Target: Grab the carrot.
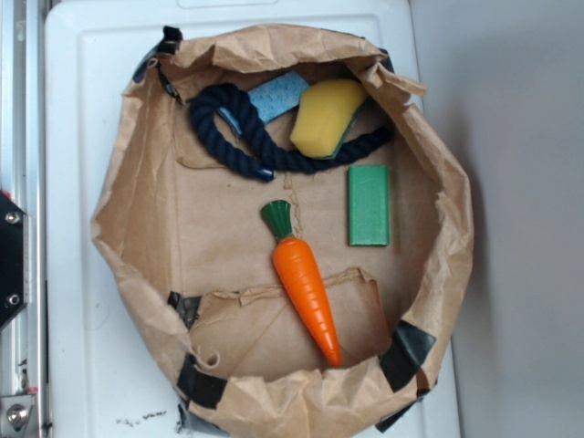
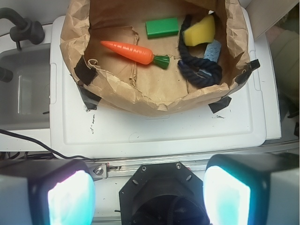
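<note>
The paper bag [image 1: 128, 196], rim rolled down so everything's reachable, holds the carrot [image 1: 304, 283] lying flat mid-floor, tip toward the near wall. The gripper [image 2: 147, 192] hangs well back, fingers spread wide, holding nothing.

Five loose things in one paper bag [image 1: 119, 192].
One carrot [image 1: 306, 285], one green block [image 1: 369, 205], one yellow sponge [image 1: 327, 116], one blue sponge [image 1: 274, 97], one dark rope [image 1: 239, 137]; one white lid [image 1: 82, 109] beneath.
</note>
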